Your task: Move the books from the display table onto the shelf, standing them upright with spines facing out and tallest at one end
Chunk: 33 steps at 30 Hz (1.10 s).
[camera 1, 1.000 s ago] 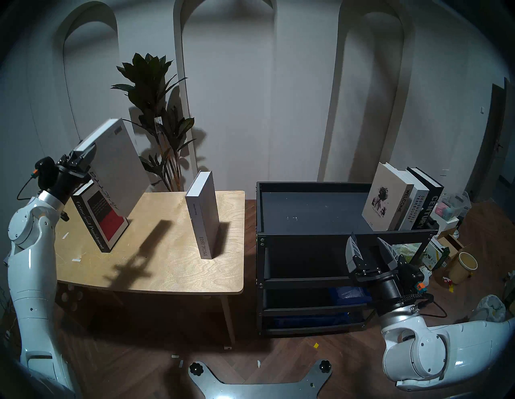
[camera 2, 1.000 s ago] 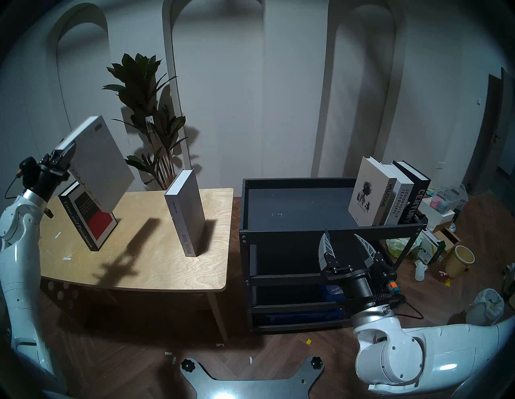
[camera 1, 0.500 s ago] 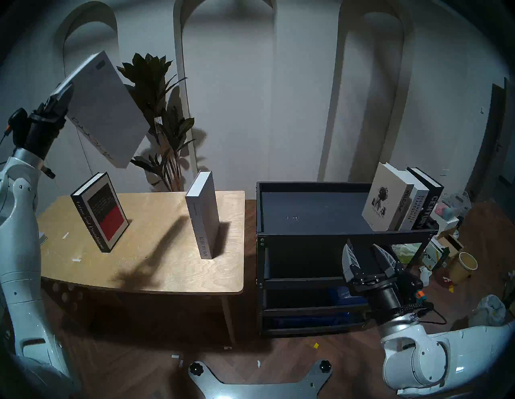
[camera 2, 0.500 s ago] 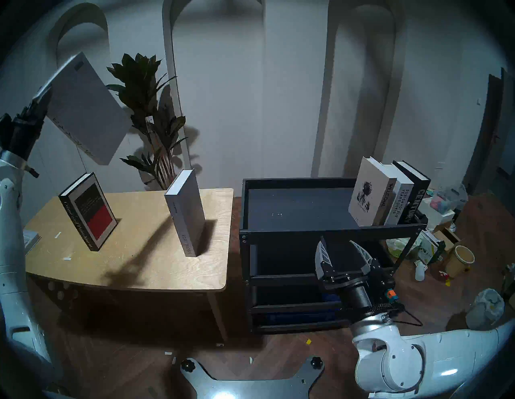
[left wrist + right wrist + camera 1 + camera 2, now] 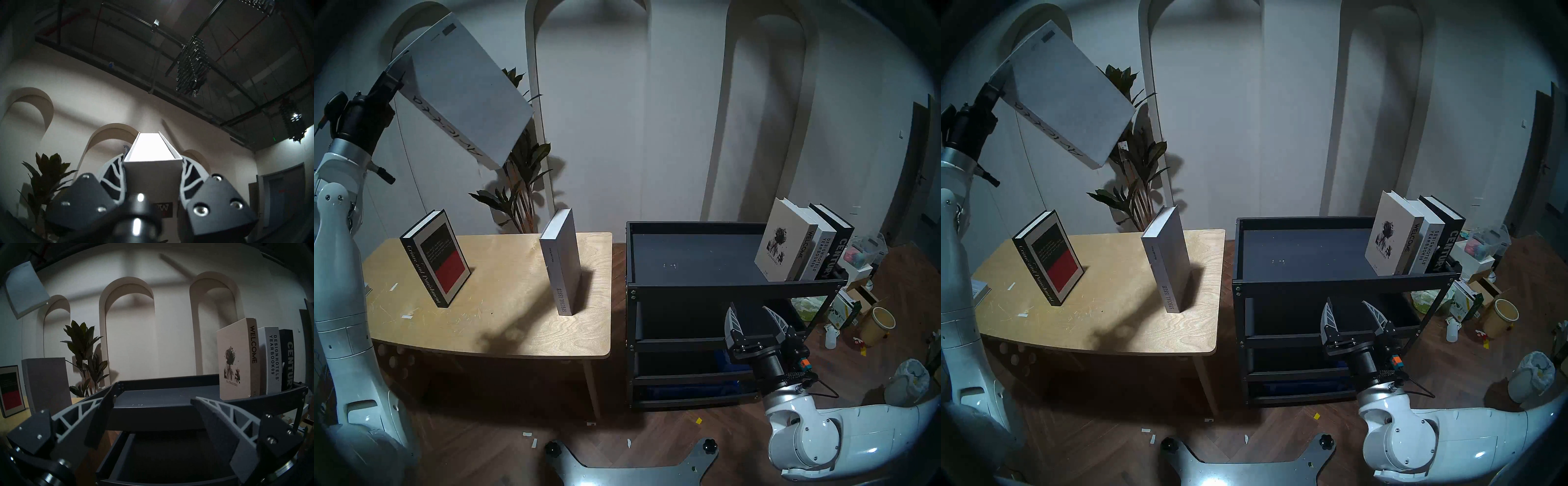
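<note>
Head stereo left: black shelf (image 5: 714, 285), rimmed tray top, right of plywood display table (image 5: 517, 325). Arietta book (image 5: 466, 91) large, pale grey, script spine; aloft over table's left end, tilted, long axis slanting down to the right, spine facing down-left. Left gripper (image 5: 397, 69) clamped on its upper corner. Special Issue (image 5: 563, 261) and Crime and Punishment (image 5: 438, 258) upright on table. Welcome (image 5: 789, 244), Designhotels Yearbook (image 5: 821, 254), Century (image 5: 836, 251) upright at shelf's right end, spines out. Right gripper (image 5: 755, 317) spread apart, empty, before shelf.
</note>
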Each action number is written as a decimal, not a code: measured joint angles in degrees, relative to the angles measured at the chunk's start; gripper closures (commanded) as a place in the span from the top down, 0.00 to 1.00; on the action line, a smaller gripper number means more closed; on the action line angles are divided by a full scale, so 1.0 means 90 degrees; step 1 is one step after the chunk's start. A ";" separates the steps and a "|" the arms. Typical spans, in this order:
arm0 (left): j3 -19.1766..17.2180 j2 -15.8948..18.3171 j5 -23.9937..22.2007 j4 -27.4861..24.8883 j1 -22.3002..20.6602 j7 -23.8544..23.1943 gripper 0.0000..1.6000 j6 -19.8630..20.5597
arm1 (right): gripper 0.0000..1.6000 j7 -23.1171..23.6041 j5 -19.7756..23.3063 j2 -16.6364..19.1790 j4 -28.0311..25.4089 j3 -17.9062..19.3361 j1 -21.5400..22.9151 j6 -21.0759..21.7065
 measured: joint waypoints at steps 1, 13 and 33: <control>0.0030 -0.0022 -0.0049 -0.0025 -0.0023 0.0066 0.00 0.0032 | 1.00 0.0021 -0.0022 -0.0052 0.0039 0.0002 0.0029 0.0067; 0.0542 -0.0352 -0.0512 -0.0307 -0.0187 0.0848 0.00 0.0396 | 1.00 0.0439 -0.0660 -0.0888 0.0301 0.0111 0.0693 0.1233; 0.1328 -0.0700 -0.0826 -0.0562 -0.0368 0.1575 0.00 0.0687 | 1.00 0.1282 -0.2055 -0.2102 -0.0033 0.0106 0.1809 0.2420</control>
